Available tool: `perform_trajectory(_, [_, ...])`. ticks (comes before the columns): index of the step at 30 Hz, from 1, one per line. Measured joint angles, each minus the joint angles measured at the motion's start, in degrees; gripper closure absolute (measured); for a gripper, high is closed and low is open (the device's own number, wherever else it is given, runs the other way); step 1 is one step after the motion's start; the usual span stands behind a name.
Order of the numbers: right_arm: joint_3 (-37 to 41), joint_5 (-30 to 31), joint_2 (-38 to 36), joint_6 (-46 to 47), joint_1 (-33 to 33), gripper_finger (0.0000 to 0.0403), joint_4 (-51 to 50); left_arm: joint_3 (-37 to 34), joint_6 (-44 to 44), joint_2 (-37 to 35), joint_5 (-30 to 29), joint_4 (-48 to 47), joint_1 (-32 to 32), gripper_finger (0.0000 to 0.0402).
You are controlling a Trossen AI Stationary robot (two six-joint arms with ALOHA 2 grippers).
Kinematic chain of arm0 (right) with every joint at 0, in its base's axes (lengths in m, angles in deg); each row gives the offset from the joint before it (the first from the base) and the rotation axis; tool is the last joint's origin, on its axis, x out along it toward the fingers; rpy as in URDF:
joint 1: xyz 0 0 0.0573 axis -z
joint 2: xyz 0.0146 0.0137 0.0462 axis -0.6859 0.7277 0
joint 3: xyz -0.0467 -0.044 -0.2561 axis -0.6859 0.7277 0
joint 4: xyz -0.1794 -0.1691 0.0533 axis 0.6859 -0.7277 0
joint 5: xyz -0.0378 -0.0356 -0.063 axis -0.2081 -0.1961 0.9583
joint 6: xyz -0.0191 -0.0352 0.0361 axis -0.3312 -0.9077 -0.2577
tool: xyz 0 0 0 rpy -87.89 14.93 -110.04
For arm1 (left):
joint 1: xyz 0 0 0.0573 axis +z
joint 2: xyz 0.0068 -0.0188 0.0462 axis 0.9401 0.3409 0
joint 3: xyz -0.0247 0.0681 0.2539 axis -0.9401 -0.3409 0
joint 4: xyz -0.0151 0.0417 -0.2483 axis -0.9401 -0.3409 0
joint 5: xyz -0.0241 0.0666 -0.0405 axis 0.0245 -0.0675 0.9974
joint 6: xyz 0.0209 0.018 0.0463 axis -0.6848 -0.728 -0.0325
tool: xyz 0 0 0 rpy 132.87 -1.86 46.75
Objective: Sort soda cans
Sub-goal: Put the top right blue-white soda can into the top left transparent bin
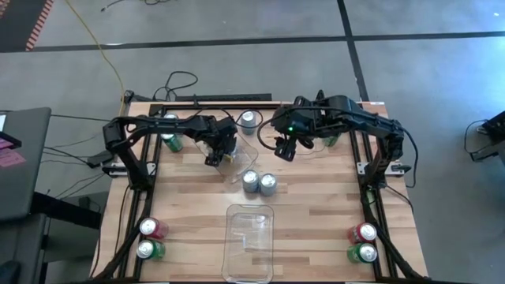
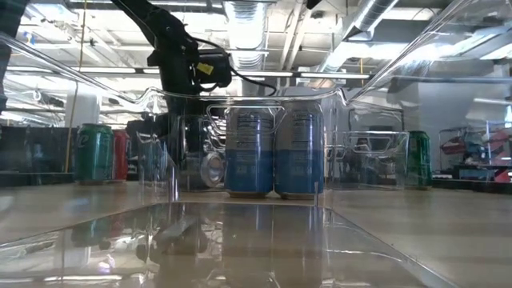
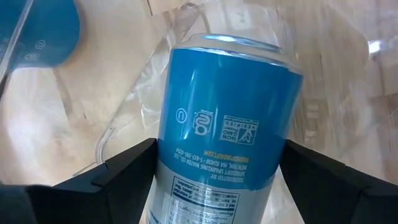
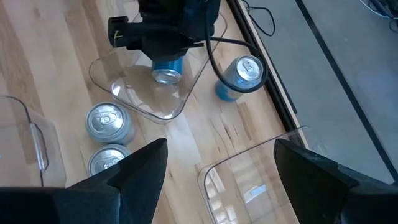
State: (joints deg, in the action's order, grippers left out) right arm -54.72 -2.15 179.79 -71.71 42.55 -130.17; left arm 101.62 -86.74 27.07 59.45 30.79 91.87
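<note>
**Blue can sits between my left jaws over the bin**

From above, I see my left gripper (image 1: 218, 153) over a clear bin (image 1: 241, 162) mid-worktop; my right gripper (image 1: 284, 147) hovers nearby, its jaws spread and empty.

Through the left wrist camera, a silver-blue can (image 3: 227, 121) lies on its side between my jaws, which are parted around it; I cannot tell whether they touch it.

From the right wrist, that can's bottom end shows inside the bin.

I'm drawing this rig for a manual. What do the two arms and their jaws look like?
Both arms are black, jointed tube links with black cables looped alongside. The left gripper and right gripper end in flat, angular matte-black jaws. A small green light glows on the right arm's wrist. No printed markings are legible on the arms.
</note>
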Motion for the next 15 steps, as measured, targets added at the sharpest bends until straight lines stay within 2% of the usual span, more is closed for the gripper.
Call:
perform_trajectory(3, [0.0,0.0,0.0,0.5,-0.3,0.0088,0.0,0.1,0.0,0.2,-0.5,0.6,0.0,0.0091])
perform_trajectory(8, [0.0,0.1,0.0,0.5,-0.3,0.0088,0.4,1.1,2.7,-0.9,-2.9,0.6,-0.2,0.0130])
perform_trajectory(15, [0.0,0.8,0.0,0.6,0.2,0.0088,3.4,3.3,4.7,-4.1,-5.8,-0.7,-1.2,0.0131])
